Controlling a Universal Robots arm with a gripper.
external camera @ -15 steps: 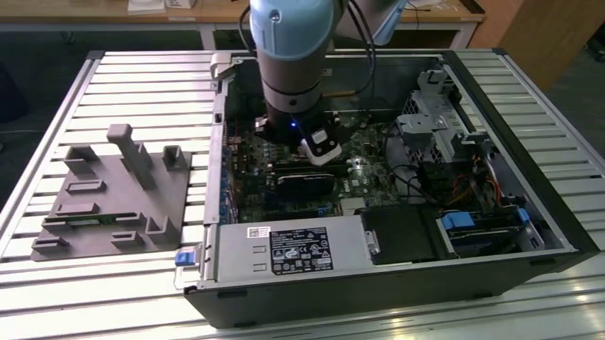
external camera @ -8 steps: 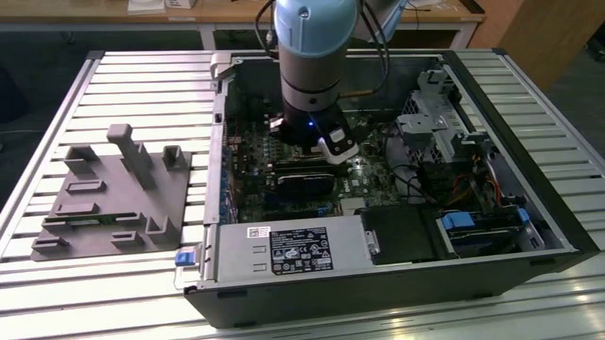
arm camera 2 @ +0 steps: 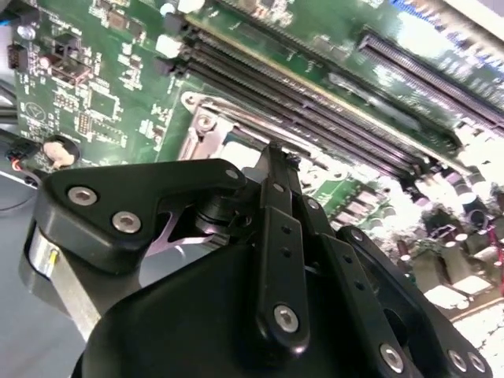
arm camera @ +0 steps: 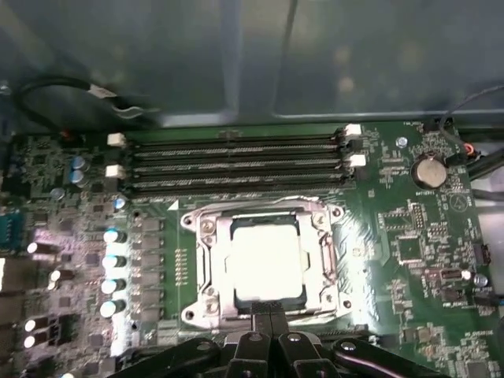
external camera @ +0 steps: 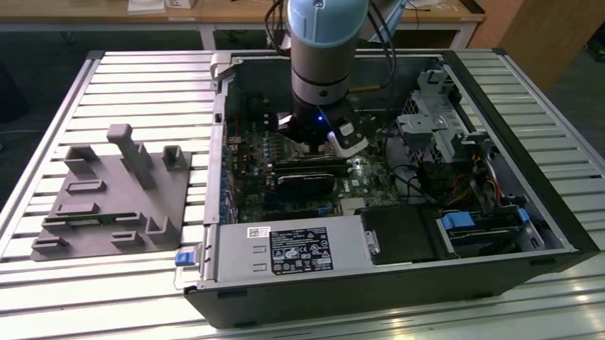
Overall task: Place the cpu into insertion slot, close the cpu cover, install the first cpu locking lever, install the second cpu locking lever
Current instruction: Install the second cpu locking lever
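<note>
In the first wrist view the cpu [arm camera: 266,264], a pale square chip, lies flat inside the insertion slot [arm camera: 201,230], whose silvery rim surrounds it. The cpu cover [arm camera: 321,256], a thin metal frame, lies down around the chip with the chip showing through its window. My gripper [arm camera: 268,309] is at the socket's near edge, its two black fingers pressed together with nothing visible between them. In the second wrist view the shut fingers [arm camera 2: 272,197] reach down to the socket rim [arm camera 2: 206,126], with part of the cpu [arm camera 2: 240,151] showing beside them. A thin metal lever [arm camera: 236,201] runs along the socket's far side.
Long black memory slots [arm camera: 236,161] lie just beyond the socket, with a coin battery [arm camera: 429,169] and a row of capacitors [arm camera: 114,260] to either side. The arm [external camera: 321,71] reaches into the open computer case [external camera: 217,142]. A grey fixture [external camera: 113,191] sits on the exterior view's left.
</note>
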